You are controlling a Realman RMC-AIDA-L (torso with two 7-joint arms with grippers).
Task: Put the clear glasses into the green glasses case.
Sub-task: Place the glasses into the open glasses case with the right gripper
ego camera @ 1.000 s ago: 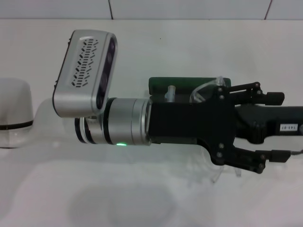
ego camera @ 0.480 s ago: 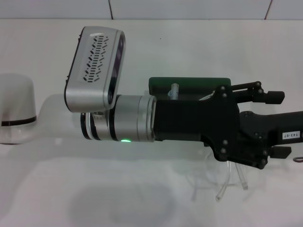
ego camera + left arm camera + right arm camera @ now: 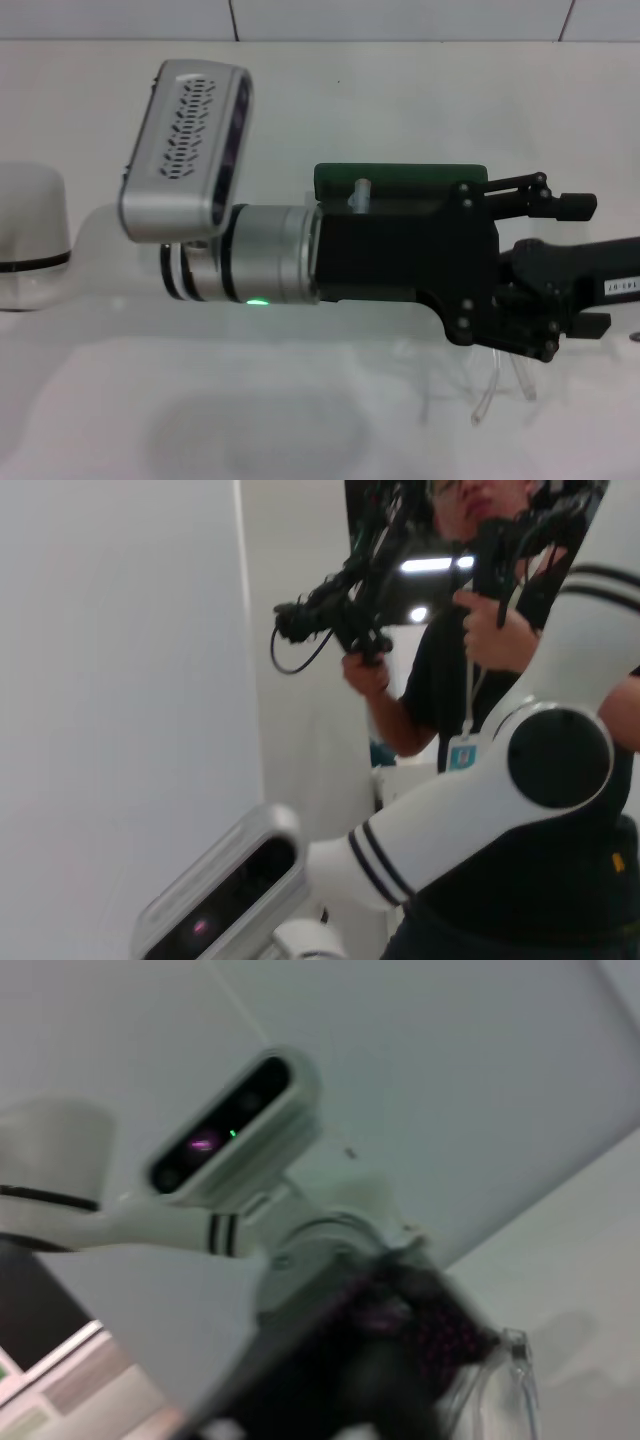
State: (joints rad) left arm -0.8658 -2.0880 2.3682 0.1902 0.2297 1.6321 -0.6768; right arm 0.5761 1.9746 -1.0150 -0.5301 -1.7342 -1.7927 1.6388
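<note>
The left gripper [image 3: 570, 270] reaches across the white tabletop [image 3: 400, 90] with its jaws wide apart. The right gripper [image 3: 535, 300] meets it there; its jaws are nearly closed, gripping the clear glasses. The clear glasses [image 3: 500, 385] hang below them. The green glasses case [image 3: 400, 178] lies behind, mostly hidden.
</note>
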